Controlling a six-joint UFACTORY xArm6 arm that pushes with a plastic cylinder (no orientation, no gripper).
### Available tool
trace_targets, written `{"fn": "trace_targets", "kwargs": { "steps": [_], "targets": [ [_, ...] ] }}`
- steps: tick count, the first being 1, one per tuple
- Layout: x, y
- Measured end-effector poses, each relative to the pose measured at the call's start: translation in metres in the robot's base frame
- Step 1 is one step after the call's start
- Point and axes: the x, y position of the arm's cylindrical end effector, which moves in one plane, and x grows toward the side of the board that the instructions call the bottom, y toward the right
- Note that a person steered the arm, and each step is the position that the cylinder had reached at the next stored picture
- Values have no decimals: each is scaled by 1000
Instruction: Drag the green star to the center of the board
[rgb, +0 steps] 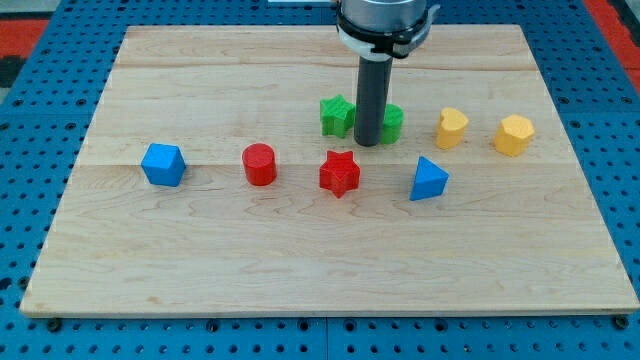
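Nearest the view's bottom lay bare wooden board (330, 270), with nothing on its front strip. Farther up ran a row of blocks: a blue cube (163, 164) at the view's left, a red cylinder (259, 164), a red star (339, 173) and a blue wedge-shaped block (428, 179). Beyond that row stood the green star (337, 115), just above the red star, with my tip (368, 143) just beside it on the view's right; whether they touched could not be told. A second green block (392, 122), its shape largely hidden, sat behind the rod. Two yellow blocks (452, 127) (514, 135) stood farther to the view's right. No fingers existed on this rod, so no grip state applied. The green star sat slightly above the board's centre. Judged from this layout, the tip should be carried round to the star's far side and pushed gently toward the view's bottom, stopping short of the red star.
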Motion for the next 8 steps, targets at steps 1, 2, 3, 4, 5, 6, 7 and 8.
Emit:
{"fn": "trace_targets", "kwargs": {
  "steps": [1,2,3,4,5,6,7,8],
  "targets": [
    [-27,-26],
    [-46,-65],
    [-68,-42],
    [-92,-32],
    [-114,-83],
    [-114,-133],
    [-79,-101],
    [-50,-92]
  ]
}}
